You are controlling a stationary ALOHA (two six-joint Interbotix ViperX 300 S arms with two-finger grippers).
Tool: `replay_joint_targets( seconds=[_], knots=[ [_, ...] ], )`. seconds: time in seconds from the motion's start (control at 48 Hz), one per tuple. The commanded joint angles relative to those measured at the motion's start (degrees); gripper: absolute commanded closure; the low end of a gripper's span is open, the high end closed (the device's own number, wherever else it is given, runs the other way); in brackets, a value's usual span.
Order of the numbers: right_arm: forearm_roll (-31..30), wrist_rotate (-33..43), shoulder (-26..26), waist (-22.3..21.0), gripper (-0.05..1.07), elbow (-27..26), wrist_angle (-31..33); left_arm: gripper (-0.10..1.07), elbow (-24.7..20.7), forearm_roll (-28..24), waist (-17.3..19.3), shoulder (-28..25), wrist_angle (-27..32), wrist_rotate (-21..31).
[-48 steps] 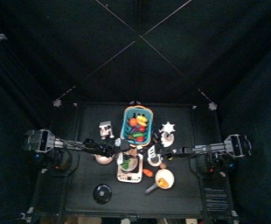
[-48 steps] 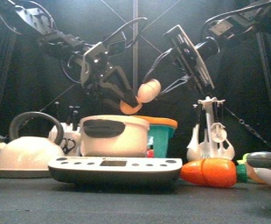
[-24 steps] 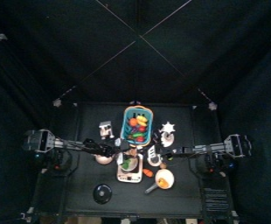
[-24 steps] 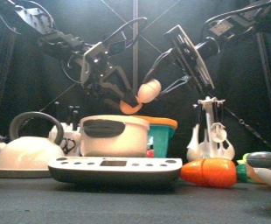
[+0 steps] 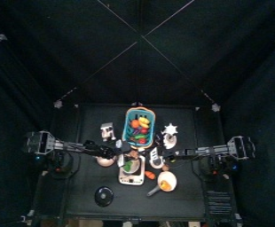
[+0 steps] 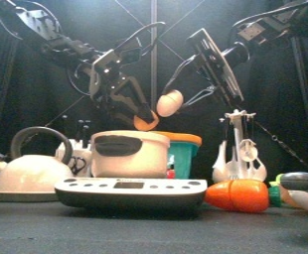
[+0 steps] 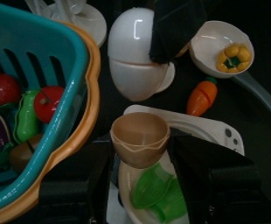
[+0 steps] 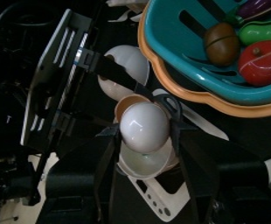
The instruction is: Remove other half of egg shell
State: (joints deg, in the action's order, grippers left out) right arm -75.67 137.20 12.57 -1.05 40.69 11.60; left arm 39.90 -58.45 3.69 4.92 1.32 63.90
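Observation:
A tan egg shell half (image 6: 145, 122) hangs open side up in my left gripper (image 6: 142, 116), above the cream pot (image 6: 127, 154). In the left wrist view the shell half (image 7: 141, 136) sits like a cup between the jaws of the left gripper (image 7: 141, 150). My right gripper (image 6: 174, 98) is shut on the pale egg (image 6: 170, 102), just up and right of the shell half and apart from it. In the right wrist view the egg (image 8: 144, 127) fills the right gripper (image 8: 144, 140), with the shell half (image 8: 128, 108) right behind it.
The pot stands on a toy cooktop and holds a green piece (image 7: 156, 188). A white kettle (image 6: 31, 169) is at the left. A teal basket (image 7: 33, 96) of toy vegetables is behind. A carrot (image 6: 239, 194), a utensil stand (image 6: 239, 159) and a small pan (image 7: 225, 52) are at the right.

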Motion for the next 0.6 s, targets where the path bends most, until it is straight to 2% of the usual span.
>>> replay_joint_targets(
  seconds=[0.0,0.25,0.583],
  knots=[
    [-0.18,-0.18,1.58,0.09,0.43,-0.44,0.09,0.21,0.53,-0.09,0.70,3.25,1.05,-0.09],
    [-0.44,-0.18,1.49,0.18,0.43,-0.35,0.09,0.21,6.06,0.88,1.14,8.88,4.31,0.09],
    [-0.44,-0.18,1.58,0.18,0.43,-0.35,0.09,0.21,8.26,1.58,1.93,10.02,5.80,0.00]
  ],
)
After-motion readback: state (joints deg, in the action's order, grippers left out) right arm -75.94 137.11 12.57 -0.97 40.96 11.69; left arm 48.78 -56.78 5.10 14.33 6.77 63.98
